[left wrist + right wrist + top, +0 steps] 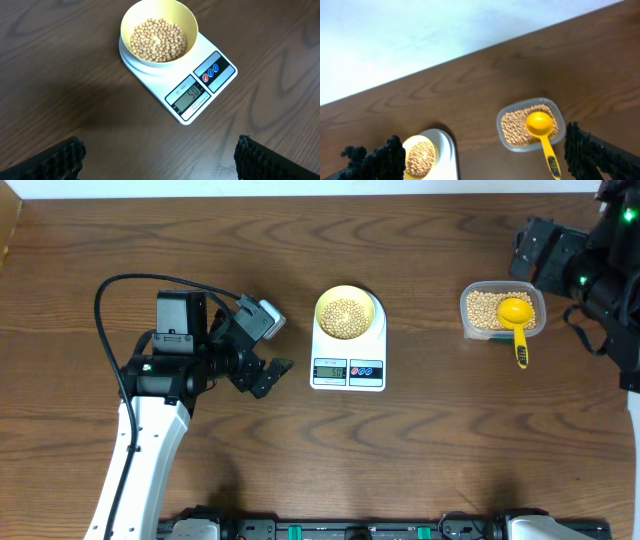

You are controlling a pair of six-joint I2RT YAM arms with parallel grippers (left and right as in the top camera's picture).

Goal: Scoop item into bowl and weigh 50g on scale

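Observation:
The pale yellow-green bowl stands on the white scale at the table's middle and holds tan beans. In the left wrist view the bowl sits on the scale, whose display reads about 50. The clear container to the right holds more beans and a yellow scoop. My left gripper is open and empty, left of the scale. My right gripper is open and empty, raised at the far right, away from the container.
Dark wooden table all around. The left arm's black cable loops over the table at left. The right arm's body stands at the right edge beside the container.

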